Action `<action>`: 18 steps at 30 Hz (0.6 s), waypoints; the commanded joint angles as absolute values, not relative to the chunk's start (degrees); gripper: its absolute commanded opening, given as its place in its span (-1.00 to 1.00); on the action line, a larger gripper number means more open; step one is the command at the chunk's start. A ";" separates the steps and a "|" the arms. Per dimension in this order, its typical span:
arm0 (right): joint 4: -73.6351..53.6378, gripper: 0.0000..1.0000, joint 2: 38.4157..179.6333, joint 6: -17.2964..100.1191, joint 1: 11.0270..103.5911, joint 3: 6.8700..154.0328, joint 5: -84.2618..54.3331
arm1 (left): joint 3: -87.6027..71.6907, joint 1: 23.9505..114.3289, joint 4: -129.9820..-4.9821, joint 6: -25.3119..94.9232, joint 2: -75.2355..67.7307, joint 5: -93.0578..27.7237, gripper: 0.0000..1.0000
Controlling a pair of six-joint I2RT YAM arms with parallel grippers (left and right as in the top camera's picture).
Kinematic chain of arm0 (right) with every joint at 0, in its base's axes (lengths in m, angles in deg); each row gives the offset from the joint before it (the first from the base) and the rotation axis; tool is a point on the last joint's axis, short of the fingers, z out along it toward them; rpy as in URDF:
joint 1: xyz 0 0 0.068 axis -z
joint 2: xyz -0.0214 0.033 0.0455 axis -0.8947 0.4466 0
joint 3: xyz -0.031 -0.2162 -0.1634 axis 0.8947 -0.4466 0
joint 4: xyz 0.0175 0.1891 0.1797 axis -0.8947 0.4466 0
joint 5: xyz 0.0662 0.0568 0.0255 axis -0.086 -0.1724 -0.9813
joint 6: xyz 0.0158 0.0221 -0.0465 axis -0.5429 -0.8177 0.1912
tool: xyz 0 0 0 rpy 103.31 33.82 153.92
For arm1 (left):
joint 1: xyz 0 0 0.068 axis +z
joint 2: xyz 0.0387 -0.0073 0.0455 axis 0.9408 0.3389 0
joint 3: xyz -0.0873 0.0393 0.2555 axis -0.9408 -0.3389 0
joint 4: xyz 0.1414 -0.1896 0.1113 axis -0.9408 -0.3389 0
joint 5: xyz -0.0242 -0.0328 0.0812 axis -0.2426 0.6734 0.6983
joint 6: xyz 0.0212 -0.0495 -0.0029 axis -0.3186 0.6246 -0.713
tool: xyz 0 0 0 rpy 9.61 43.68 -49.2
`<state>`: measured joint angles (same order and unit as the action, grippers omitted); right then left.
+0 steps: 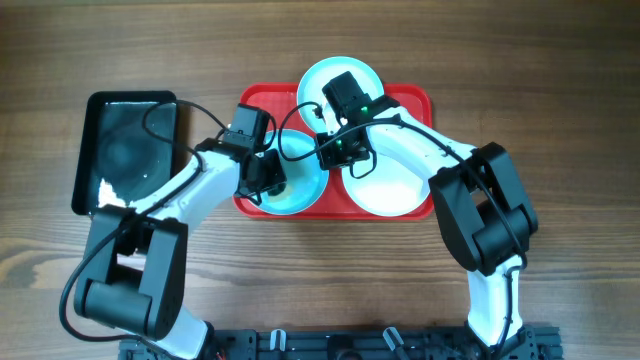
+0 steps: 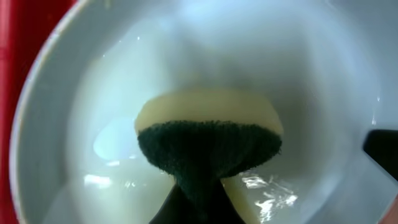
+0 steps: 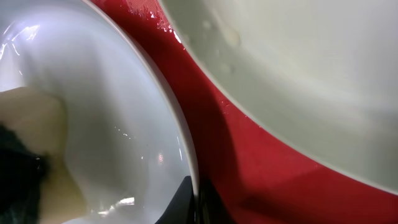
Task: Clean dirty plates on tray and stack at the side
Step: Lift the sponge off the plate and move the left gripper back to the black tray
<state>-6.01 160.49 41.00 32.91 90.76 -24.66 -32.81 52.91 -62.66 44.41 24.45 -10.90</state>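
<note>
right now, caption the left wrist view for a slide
Yellow-green sponge pressed into a plate on the red tray

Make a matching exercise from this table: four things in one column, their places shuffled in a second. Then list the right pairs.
1. large red rectangular plastic tray
2. glossy black rectangular tray
3. yellow sponge with dark green scouring side
4. nearly all-white round plate

A. beside the red tray, on its left
B. under three plates
C. right part of the red tray
D. inside the aqua-rimmed plate

Pairs: 1-B, 2-A, 3-D, 4-C.
</note>
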 commanded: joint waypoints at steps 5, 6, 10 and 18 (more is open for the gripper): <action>-5.88 -0.91 158.78 41.41 33.06 91.37 -23.24 | -32.06 52.74 -67.17 44.61 24.15 8.64 -0.92; -5.88 -0.91 158.78 41.46 33.06 91.37 -23.22 | -31.19 52.71 -68.61 45.75 22.79 9.43 -0.92; -5.53 -0.91 158.74 41.78 33.06 91.92 -23.24 | -29.31 52.71 -70.36 45.96 15.25 9.10 -0.92; -5.42 -0.91 153.91 43.64 32.97 92.20 -20.66 | -29.31 54.22 -70.77 45.96 -0.27 4.14 -0.92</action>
<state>-5.70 159.04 41.89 32.93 90.84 -23.63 -30.49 52.45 -70.53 45.18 4.13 5.71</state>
